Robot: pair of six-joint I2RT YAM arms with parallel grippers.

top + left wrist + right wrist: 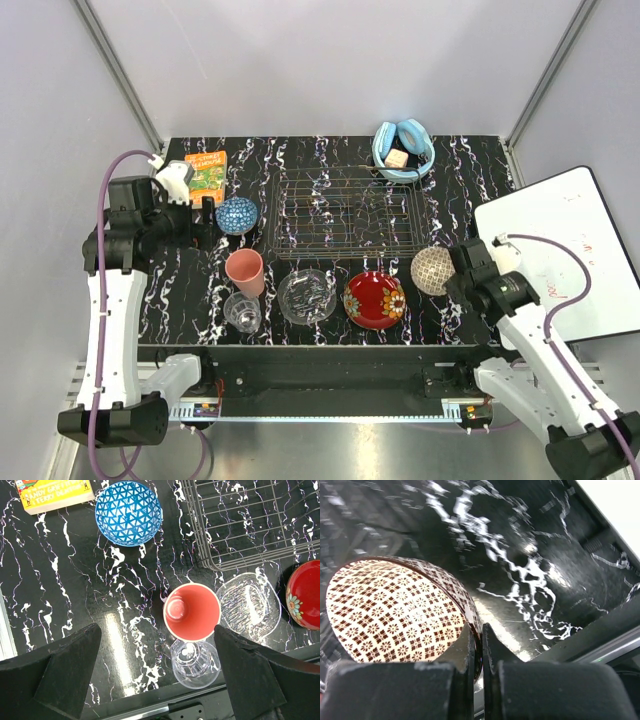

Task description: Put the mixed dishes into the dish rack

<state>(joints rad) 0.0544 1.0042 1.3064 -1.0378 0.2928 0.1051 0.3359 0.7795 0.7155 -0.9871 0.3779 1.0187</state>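
The right hand [479, 630] pinches the beige bowl [395, 615] by its rim, maybe lifting it, and the rack [345, 254] sits empty so far.

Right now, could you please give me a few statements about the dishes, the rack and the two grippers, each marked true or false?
1. The dish rack holds no dishes. True.
2. The right gripper is open and holds nothing. False: it is shut on the rim of the beige speckled bowl.
3. The left gripper is open and holds nothing. True.
4. The salmon-pink cup lies on its side inside the rack. False: it stands upright on the table, mouth up, right beside the clear tumbler.
5. The blue patterned bowl sits on the table outside the rack. True.
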